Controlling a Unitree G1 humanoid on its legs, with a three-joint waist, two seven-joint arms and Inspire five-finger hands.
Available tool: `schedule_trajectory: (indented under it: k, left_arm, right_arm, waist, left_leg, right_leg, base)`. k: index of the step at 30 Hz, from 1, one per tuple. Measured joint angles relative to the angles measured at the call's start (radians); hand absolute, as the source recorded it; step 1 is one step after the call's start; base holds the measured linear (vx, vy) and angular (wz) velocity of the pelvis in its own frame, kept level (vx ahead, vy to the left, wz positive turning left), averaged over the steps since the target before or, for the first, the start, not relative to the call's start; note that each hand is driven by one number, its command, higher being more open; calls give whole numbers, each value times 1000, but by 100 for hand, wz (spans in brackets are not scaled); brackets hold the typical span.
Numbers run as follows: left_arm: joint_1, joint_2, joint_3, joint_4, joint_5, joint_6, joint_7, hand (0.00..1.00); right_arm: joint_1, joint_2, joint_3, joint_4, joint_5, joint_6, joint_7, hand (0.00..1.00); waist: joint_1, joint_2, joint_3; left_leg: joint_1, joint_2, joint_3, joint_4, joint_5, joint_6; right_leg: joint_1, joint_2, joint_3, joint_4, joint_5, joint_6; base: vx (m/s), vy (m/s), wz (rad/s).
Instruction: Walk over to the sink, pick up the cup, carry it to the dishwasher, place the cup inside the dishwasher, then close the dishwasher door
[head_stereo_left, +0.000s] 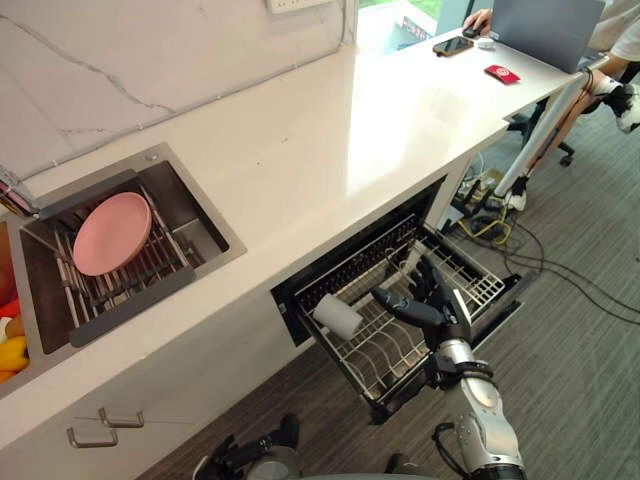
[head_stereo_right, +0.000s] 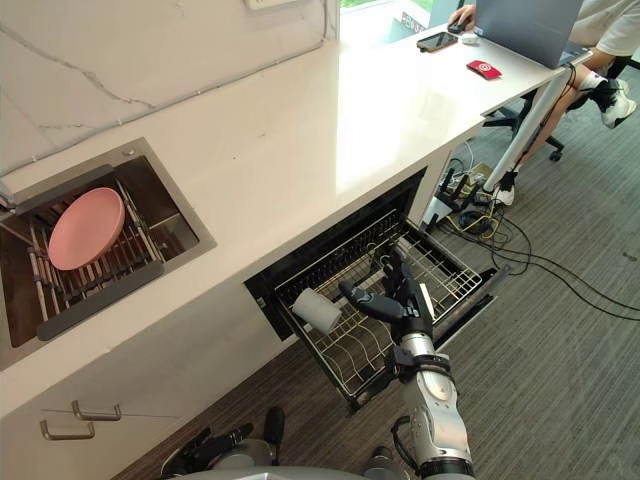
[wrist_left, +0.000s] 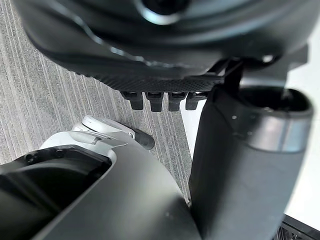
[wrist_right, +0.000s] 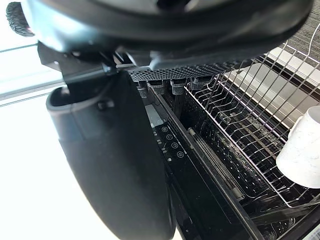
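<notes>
A white cup (head_stereo_left: 338, 316) lies on its side at the left end of the wire rack (head_stereo_left: 392, 352) of the pulled-out dishwasher drawer. My right hand (head_stereo_left: 432, 302) hovers over the middle of the rack, just right of the cup and apart from it, open with relaxed fingers and holding nothing. In the right wrist view the cup (wrist_right: 302, 150) rests on the wires beyond the fingers (wrist_right: 177, 86). My left hand (wrist_left: 165, 55) hangs low by my side over the carpet, its fingers (wrist_left: 156, 102) relaxed and empty.
A sink (head_stereo_left: 205, 215) set in the white counter (head_stereo_left: 330, 130) holds a pink plate (head_stereo_left: 112, 232) on a rack. At the counter's far end a person sits with a laptop (head_stereo_left: 545, 28), a phone (head_stereo_left: 452, 45) and a red card (head_stereo_left: 502, 73). Cables (head_stereo_left: 520, 250) trail on the carpet.
</notes>
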Motion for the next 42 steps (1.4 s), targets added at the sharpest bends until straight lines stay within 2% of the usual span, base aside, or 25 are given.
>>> schedule_trajectory:
  k: [8, 11, 13, 15, 16, 19, 20, 21, 22, 23, 24, 25, 26, 27, 28, 29, 30, 31, 32, 34, 35, 38, 39, 40, 42]
  left_arm:
    - [-69, 26, -79, 66, 118, 3, 117, 100]
    - [-90, 26, -90, 105, 96, 6, 219, 100]
    - [-92, 25, -92, 110, 99, 9, 248, 100]
    - [-92, 27, -99, 109, 114, 7, 257, 100]
    - [-94, 30, -108, 103, 136, 7, 264, 100]
    - [-99, 34, -110, 107, 197, 8, 265, 100]
    - [-108, 39, -111, 107, 211, 7, 258, 100]
    - [-108, 39, -110, 105, 217, 5, 254, 100]
    - [-109, 44, -109, 102, 220, 3, 253, 100]
    - [-111, 52, -109, 103, 239, -1, 252, 100]
    - [-111, 54, -111, 104, 246, -2, 252, 100]
    - [-112, 50, -121, 108, 261, -6, 250, 100]
    - [-115, 50, -130, 112, 266, -9, 247, 100]
    - [-135, 58, -145, 124, 264, -22, 237, 100]
    - [-143, 67, -151, 140, 257, -42, 221, 100]
    - [-147, 66, -151, 150, 257, -50, 213, 100]
    - [-149, 58, -148, 152, 266, -64, 208, 100]
    - [-149, 54, -145, 152, 276, -72, 201, 100]
    - [-144, 48, -138, 152, 275, -73, 197, 100]
    - [-114, 33, -111, 152, 256, -71, 189, 100]
    - [-112, 32, -109, 152, 254, -67, 189, 100]
    - [-105, 33, -106, 155, 211, -36, 173, 100]
    - [-103, 32, -102, 160, 195, -29, 171, 100]
    - [-104, 25, -73, 179, 173, -11, 161, 100]
    - [-103, 14, -32, 195, 171, 1, 151, 100]
  right_arm:
    - [30, -1, 80, 0, 105, 5, 7, 100]
    - [35, 3, 137, -8, 129, 16, -23, 100]
    - [47, 3, 155, -37, 134, 24, -34, 100]
    - [46, 2, 165, -80, 138, 29, -42, 100]
    - [43, 2, 171, -120, 138, 30, -50, 100]
    - [27, -9, 158, -142, 126, 33, -83, 100]
    - [24, -16, 108, -169, 123, 33, -92, 100]
    - [23, -20, 88, -181, 119, 33, -97, 100]
    - [25, -32, 48, -196, 118, 28, -103, 100]
    - [26, -50, 7, -196, 119, 20, -110, 100]
    - [25, -59, -13, -196, 119, 15, -114, 100]
    - [25, -72, -55, -196, 120, 2, -125, 100]
    - [26, -68, -80, -196, 120, -4, -130, 100]
    - [26, -42, -127, -193, 120, -13, -152, 100]
    - [25, -39, -151, -195, 121, -18, -178, 100]
    - [25, -41, -162, -199, 121, -18, -192, 100]
    - [21, -39, -169, -206, 131, -18, -216, 100]
    - [16, -35, -171, -210, 130, -18, -245, 100]
    - [13, -19, -189, -208, 129, -17, -273, 100]
    - [12, -2, -249, -205, 129, -17, -283, 100]
    - [13, -1, -259, -205, 129, -17, -287, 100]
    - [46, -1, -324, -230, 157, -17, -300, 100]
    - [56, 0, -334, -241, 167, -17, -300, 100]
    - [83, 1, -352, -265, 172, -18, -299, 100]
    - [113, 5, -366, -288, 194, -18, -299, 100]
  waist:
    - [-35, 1, -2]
    - [-57, 2, -2]
    - [-54, 3, -4]
    - [-53, 2, -8]
    - [-57, 5, -9]
    - [-87, -1, -7]
    - [-96, -2, -7]
    - [-100, -1, -7]
    - [-111, 2, -8]
    - [-110, 10, -13]
    - [-110, 16, -15]
    - [-109, 31, -19]
    - [-113, 31, -21]
    - [-110, 0, -17]
    - [-104, -5, -20]
    - [-102, -1, -23]
    - [-89, 0, -23]
    - [-66, 1, -24]
    - [-54, 4, -24]
    - [-58, 10, -22]
    - [-61, 10, -22]
    - [-83, 9, -24]
    - [-87, 9, -24]
    - [-102, 12, -24]
    - [-118, 15, -23]
  left_leg:
    - [4, 5, 18, 1, -3, 1]
    - [-3, 0, -13, 13, -2, 1]
    - [-19, -14, -46, 30, -3, 1]
    - [-55, -32, -69, 50, -3, 0]
    - [-85, -44, -67, 63, -25, 32]
    - [-99, -27, 102, 139, -73, 86]
    - [-143, -11, 160, 318, -107, 116]
    - [-161, 6, 176, 396, -125, 116]
    - [-183, 53, 196, 531, -170, 106]
    - [-187, 111, 202, 624, -197, 89]
    - [-186, 131, 200, 647, -219, 55]
    - [-186, 141, 203, 652, -294, -50]
    - [-186, 126, 207, 641, -345, -55]
    - [-204, 71, 200, 649, -366, -24]
    - [-227, 32, 181, 663, -377, 12]
    - [-234, 15, 170, 671, -383, 29]
    - [-235, -18, 164, 669, -387, 61]
    - [-214, -42, 169, 637, -379, 91]
    - [-197, -51, 173, 610, -371, 105]
    - [-142, -68, 155, 502, -327, 143]
    - [-131, -74, 146, 474, -317, 147]
    - [-73, -121, 74, 327, -249, 163]
    - [-66, -127, 59, 302, -237, 162]
    - [-53, -134, 13, 250, -205, 163]
    - [-38, -134, -33, 209, -178, 156]
  right_leg:
    - [-20, 8, 34, 27, -14, -11]
    - [-33, 21, 102, 87, -84, -21]
    - [-56, 17, 130, 160, -131, -19]
    - [-115, -14, 131, 262, -171, -26]
    - [-155, -58, 120, 349, -200, -31]
    - [-153, -131, 96, 429, -213, -42]
    - [-148, -196, 76, 472, -225, -34]
    - [-141, -218, 71, 477, -229, -26]
    - [-118, -255, 47, 475, -235, 0]
    - [-95, -276, 27, 462, -236, 51]
    - [-86, -283, 21, 457, -234, 74]
    - [-75, -291, 16, 450, -219, 105]
    - [-63, -300, 6, 438, -208, 116]
    - [-31, -338, 4, 397, -161, 108]
    - [-13, -353, 7, 357, -75, 99]
    - [-8, -358, 13, 347, -32, 87]
    - [-11, -374, 41, 346, 55, 47]
    - [-24, -386, 60, 351, 147, -34]
    - [-36, -387, 67, 353, 192, -84]
    - [-66, -300, 123, 410, 92, -56]
    - [-70, -265, 137, 417, 62, -53]
    - [-80, -82, 196, 385, -118, -22]
    - [-86, -51, 211, 364, -140, -21]
    - [-114, 26, 270, 319, -173, -31]
    - [-154, 84, 341, 306, -177, -38]
  base:
    - [-34, -10, -9]
    - [-28, -36, 28]
    - [-13, -58, 56]
    - [-29, -29, 49]
    - [-53, -13, 61]
    - [-26, 44, 77]
    - [3, 101, 67]
    - [-1, 154, 66]
    - [-2, 259, 37]
    - [4, 318, 32]
    - [21, 457, 25]
    - [29, 434, 32]
    - [69, 573, 69]
    - [135, 619, 92]
    - [125, 500, 93]
    - [204, 555, 73]
    - [205, 454, 46]
    - [242, 526, 28]
    - [193, 355, 9]
    - [161, 265, 19]
    - [113, 218, 34]
    - [77, 138, 59]
    - [64, 41, 82]
    - [68, -7, 77]
    - [56, -62, 76]
